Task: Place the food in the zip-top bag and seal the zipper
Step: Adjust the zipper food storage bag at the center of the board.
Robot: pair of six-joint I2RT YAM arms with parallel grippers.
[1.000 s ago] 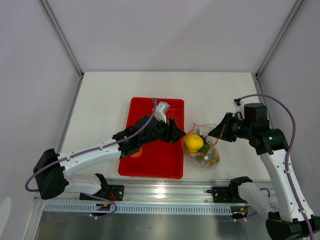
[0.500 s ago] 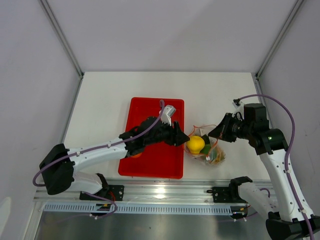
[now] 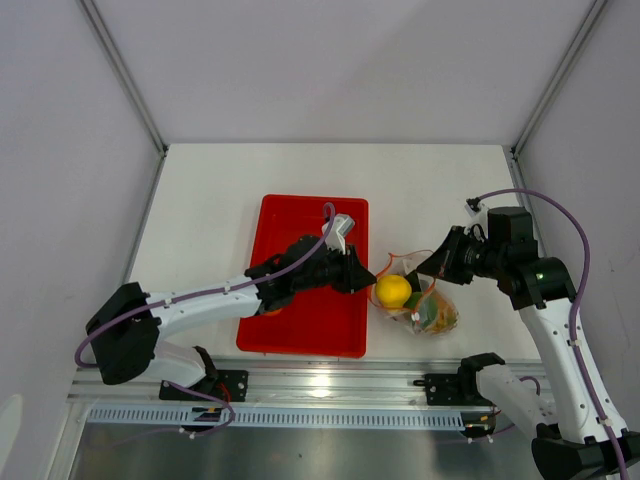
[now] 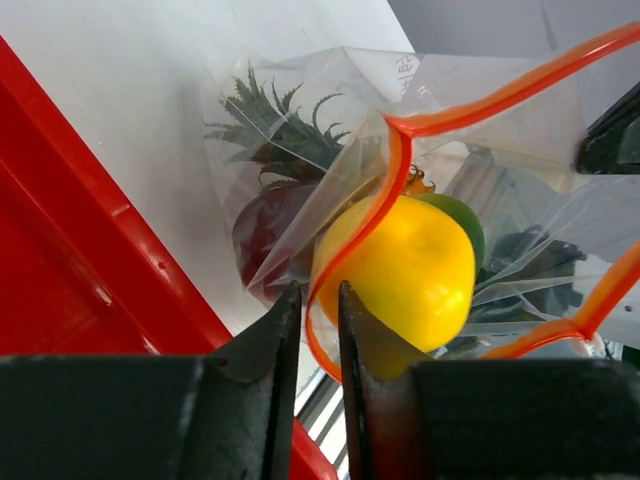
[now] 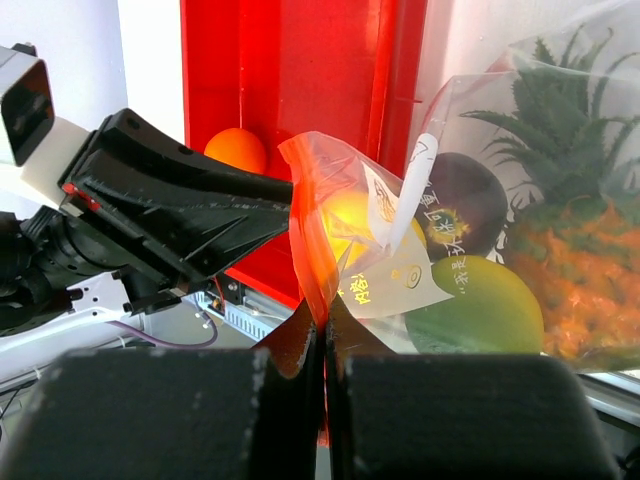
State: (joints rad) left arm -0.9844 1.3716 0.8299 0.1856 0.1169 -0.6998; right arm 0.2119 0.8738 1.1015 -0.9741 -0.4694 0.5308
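Observation:
The clear zip-top bag [image 3: 428,308] lies right of the red tray, mouth toward the tray. Inside it are the pineapple [image 5: 560,230], the dark red fruit [image 5: 465,205] and the green fruit [image 5: 480,315]. The yellow pear [image 4: 400,270] sits in the mouth. My right gripper [image 5: 322,310] is shut on the zipper strip [image 5: 310,230] and holds that edge up. My left gripper [image 4: 312,300] is at the mouth just left of the pear. Its jaws stand a narrow gap apart, the strip [image 4: 318,330] loops loosely between them, and nothing is pinched. The orange [image 5: 235,150] lies in the tray, half hidden under the left arm.
The red tray [image 3: 310,335] lies left of the bag under the left arm. The metal rail [image 3: 330,385] runs along the near table edge just below the bag. White walls enclose the table on three sides.
My left gripper has moved right, toward the bag mouth. The pear and bag have shifted slightly right. The right gripper has stayed put, holding the strip.

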